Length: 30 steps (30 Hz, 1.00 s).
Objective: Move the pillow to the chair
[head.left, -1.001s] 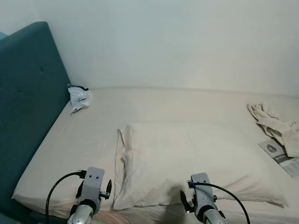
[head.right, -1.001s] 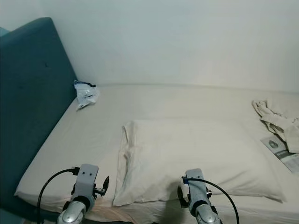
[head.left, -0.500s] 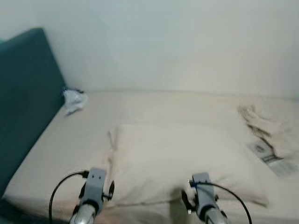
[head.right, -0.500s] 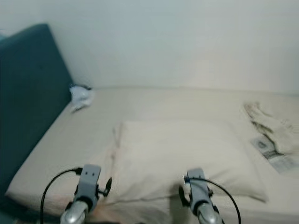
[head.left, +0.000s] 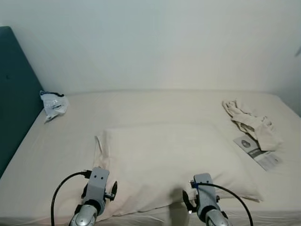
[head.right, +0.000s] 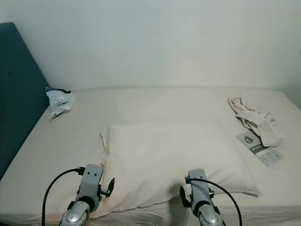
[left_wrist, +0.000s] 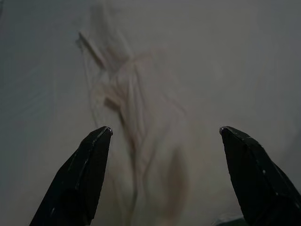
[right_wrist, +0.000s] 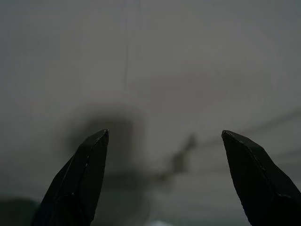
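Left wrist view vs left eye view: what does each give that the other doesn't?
Left wrist view: the left claw with its two black fingers spread wide, and the creased end of the pillow up close.
Left eye view: the bed, teal headboard, crumpled bag, cloth, leaflet, and the right arm.
Both: the pillow, ungrasped.

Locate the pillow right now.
In the left eye view the pillow lies flat on the bed, near its front edge, just ahead of the left hand and right hand, both open above it.
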{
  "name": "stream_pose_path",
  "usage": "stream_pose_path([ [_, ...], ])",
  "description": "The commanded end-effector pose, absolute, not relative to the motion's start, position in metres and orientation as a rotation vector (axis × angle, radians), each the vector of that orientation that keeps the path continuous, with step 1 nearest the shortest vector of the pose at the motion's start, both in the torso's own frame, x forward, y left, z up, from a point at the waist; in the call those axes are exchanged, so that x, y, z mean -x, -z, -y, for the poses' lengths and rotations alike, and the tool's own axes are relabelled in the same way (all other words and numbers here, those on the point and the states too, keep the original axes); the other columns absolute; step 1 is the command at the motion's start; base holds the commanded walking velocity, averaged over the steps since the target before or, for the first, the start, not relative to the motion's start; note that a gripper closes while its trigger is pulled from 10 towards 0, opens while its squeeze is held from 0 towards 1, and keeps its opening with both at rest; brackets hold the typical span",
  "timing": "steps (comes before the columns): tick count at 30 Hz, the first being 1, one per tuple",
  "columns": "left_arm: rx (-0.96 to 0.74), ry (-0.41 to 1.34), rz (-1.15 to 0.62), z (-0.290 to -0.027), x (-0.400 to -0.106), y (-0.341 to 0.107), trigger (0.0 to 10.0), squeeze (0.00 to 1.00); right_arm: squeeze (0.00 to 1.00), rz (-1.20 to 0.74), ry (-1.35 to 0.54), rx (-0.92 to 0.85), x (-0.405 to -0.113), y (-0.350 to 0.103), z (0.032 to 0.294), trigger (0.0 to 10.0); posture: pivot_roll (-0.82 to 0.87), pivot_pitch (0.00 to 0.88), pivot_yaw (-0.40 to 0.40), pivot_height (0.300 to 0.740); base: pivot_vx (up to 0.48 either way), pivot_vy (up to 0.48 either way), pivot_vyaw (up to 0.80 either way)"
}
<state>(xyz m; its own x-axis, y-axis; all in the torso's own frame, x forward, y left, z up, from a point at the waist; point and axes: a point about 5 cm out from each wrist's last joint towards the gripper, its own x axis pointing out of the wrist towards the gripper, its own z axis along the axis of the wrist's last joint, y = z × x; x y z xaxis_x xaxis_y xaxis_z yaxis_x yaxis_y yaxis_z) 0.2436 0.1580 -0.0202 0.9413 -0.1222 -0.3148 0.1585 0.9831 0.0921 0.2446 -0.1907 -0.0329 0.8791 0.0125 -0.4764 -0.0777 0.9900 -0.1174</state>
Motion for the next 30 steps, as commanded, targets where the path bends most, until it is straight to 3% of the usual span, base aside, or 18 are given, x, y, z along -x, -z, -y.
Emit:
stream_pose_path([
  [1, -0.091, 0.164, -0.307, -0.154, -0.246, 0.018, 10.0, 0.0, 0.0, -0.431, -0.011, 0.116, -0.254, 0.023, 0.195, 10.0, -0.01, 0.043, 0.008, 0.74, 0.0, 0.0, 0.0],
  [9, -0.082, 0.174, -0.279, -0.155, -0.253, 0.011, 10.0, 0.0, 0.0, -0.351, 0.0, 0.107, -0.273, 0.004, 0.2, 10.0, -0.01, 0.052, 0.005, 0.74, 0.0, 0.0, 0.0],
  [20, -0.094, 0.141, -0.264, -0.16, -0.256, 0.008, 10.0, 0.0, 0.0, -0.342, -0.014, 0.087, -0.275, 0.003, 0.193, 10.0, 0.0, 0.056, 0.004, 0.74, 0.0, 0.0, 0.0],
  [30, -0.077, 0.134, -0.279, -0.155, -0.255, 0.01, 10.0, 0.0, 0.0, -0.36, -0.028, 0.078, -0.269, 0.01, 0.187, 10.0, -0.01, 0.061, 0.007, 0.74, 0.0, -0.39, 0.0],
])
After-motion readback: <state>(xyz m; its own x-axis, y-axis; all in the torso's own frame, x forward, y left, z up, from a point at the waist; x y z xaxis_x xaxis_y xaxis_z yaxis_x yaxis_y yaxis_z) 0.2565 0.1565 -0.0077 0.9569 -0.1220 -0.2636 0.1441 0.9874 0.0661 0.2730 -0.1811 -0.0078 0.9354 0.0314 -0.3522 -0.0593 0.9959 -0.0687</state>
